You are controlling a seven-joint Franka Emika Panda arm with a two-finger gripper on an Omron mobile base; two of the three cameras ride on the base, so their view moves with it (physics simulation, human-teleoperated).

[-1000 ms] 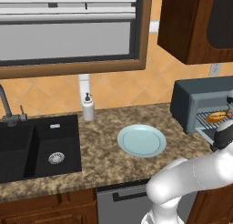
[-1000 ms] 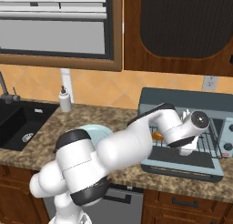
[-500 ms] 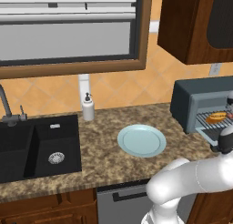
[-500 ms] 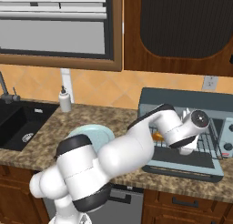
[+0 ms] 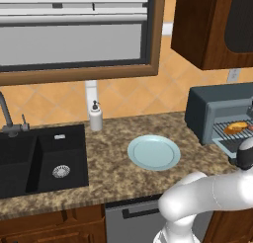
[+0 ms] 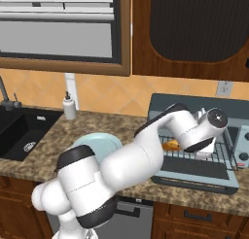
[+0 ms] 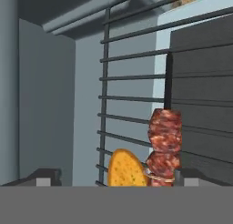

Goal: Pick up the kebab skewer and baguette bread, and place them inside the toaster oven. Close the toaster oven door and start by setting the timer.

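The arm has edged a touch further into the oven since a second ago, wrist still near the right edge of the left base view! The kebab skewer (image 7: 164, 145) sits right at the tool (image 7: 113, 178), reddish-brown chunks stacked along a thin dark stick, lying on the wire rack (image 7: 132, 100) inside the toaster oven (image 6: 228, 109). Just beside it, the baguette bread (image 7: 126, 169), a stubby golden loaf, also on the rack; from the left base view it shows as an orange lump (image 5: 236, 127) in the open cavity. The tool's tips stand wide apart, one either side of the food, and whether the far one touches the skewer I cannot tell. The toaster oven door (image 6: 194, 172) hangs down flat, wide open. The skewer looks light, its stick stiff and thin, the chunks likely to slide, so the meat section is the safer hold. Back on the counter (image 5: 113, 163), a pale blue plate (image 5: 153, 152) stands well apart, with a soap dispenser (image 5: 95, 116) near the sink (image 5: 39, 158).
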